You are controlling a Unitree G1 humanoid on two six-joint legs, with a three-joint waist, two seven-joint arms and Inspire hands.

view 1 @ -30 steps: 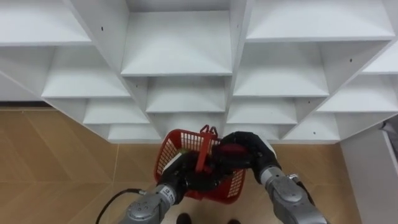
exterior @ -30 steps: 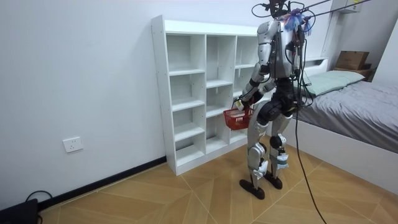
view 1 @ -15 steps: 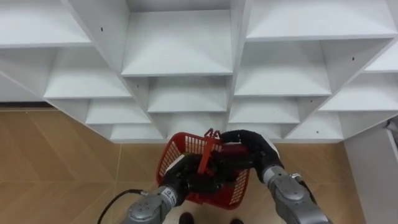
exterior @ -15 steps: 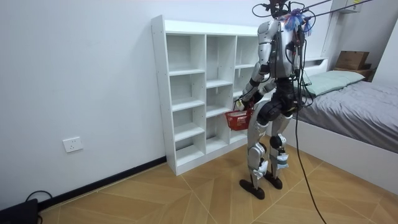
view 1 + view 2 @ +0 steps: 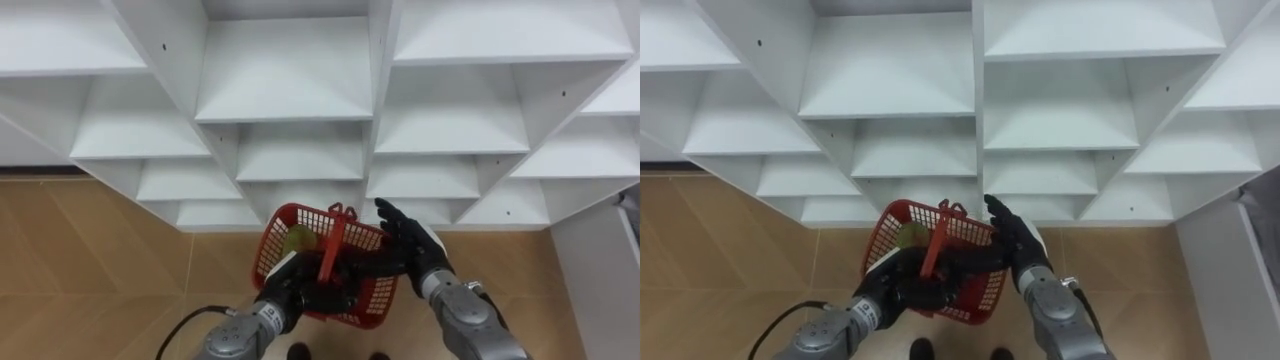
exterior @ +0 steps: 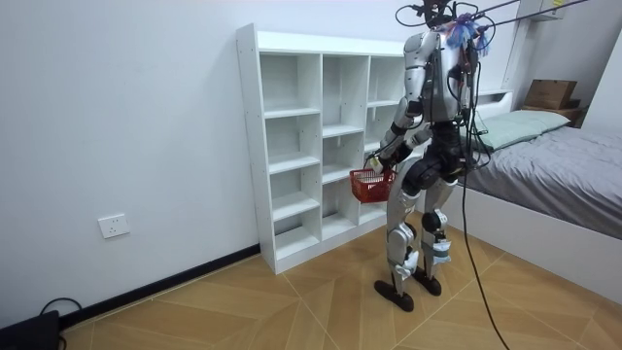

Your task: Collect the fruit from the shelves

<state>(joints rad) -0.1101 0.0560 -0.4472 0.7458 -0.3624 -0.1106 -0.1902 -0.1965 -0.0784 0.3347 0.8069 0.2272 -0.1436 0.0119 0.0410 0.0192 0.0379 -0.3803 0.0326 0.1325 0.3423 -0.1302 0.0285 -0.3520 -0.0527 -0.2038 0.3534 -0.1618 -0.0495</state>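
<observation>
Since a second ago my right hand (image 5: pixel 408 243) opens, fingers spread, empty | left hand (image 5: pixel 292 292) grips red plastic mesh basket (image 5: pixel 268 248) | yellow-green round fruit (image 5: pixel 298 238) in basket's far-left corner, left of right hand.

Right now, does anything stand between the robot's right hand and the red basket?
Nothing visible does: the open right hand is at the right rim of the red basket; the upright handle stands left of it.

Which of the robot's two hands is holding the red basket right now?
The left hand, from lower left: its fingers are curled round the handle of the red basket. The right hand is open, fingers spread above the basket's right rim.
</observation>
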